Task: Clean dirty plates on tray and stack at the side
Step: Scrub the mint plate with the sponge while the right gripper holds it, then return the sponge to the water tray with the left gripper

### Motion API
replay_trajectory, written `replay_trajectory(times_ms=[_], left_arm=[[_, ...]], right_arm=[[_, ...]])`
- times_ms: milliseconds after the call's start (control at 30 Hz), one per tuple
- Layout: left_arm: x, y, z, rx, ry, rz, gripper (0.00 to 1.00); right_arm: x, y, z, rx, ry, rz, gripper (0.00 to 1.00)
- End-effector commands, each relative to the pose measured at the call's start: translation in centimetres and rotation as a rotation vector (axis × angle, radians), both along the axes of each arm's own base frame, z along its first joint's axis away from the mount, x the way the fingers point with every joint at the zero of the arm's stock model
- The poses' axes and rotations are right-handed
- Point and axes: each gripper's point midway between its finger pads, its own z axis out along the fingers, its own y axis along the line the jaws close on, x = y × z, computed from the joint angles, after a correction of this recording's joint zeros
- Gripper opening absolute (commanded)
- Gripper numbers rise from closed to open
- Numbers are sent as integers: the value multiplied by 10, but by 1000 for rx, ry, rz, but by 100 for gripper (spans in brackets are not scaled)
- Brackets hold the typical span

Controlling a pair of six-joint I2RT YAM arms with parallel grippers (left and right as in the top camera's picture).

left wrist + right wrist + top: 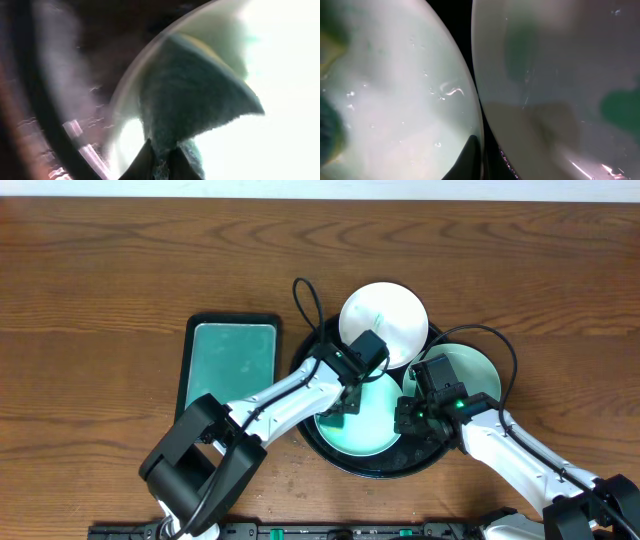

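On the wooden table (100, 270): a round glossy black tray (395, 463) with three small plates on it. At the far side, the white plate (395, 315), partly overhanging the tray's rim. To the right, the right mint plate (480, 370); nearer the front, the front mint plate (365, 435). Only a dark strip of tray between those two in the right wrist view. Left of the round tray and apart from it, a rectangular black-rimmed tray (230, 355) with a teal interior.

Over the front mint plate, the left gripper (346, 404) — clamped tight on a sponge (200, 95), dark green on top with a yellow layer below. Both fingers (142, 165) pinching its narrow end. Sponge face laid against the plate close to the rim, going by the left wrist view.

Between the two mint plates, the right gripper (410, 418), low over the tray. Two dark fingertips (470, 155) in its own camera, at the edge of the front mint plate. Jaws shut, any grip impossible to tell. On the right mint plate, teal-green smears (520, 45) — one long and upright, another rounder one towards the frame's right edge.
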Motion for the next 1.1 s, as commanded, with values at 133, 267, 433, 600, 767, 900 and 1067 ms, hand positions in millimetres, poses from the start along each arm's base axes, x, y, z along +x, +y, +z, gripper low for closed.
replay_trajectory(times_ms=[133, 267, 433, 600, 767, 900, 1067], left_arm=[[-43, -91, 4, -468, 234, -218, 7], [-59, -99, -2, -461, 263, -269, 8], [-63, -89, -8, -409, 281, -242, 7], [-45, -25, -23, -96, 202, -44, 7], [-26, 24, 2, 93, 76, 5, 7], [-12, 28, 33, 45, -4, 33, 7], [3, 36, 84, -89, -102, 81, 7]], right_arm=[[-1, -8, -4, -46, 2, -3, 1], [-1, -8, -4, -46, 2, -3, 1], [-1, -8, -4, -47, 2, -3, 1], [-1, -8, -4, -46, 3, -3, 1], [-1, -8, -4, -47, 2, -3, 1], [-1, -8, -4, -46, 3, -3, 1], [-1, -8, -4, -47, 3, -3, 1]])
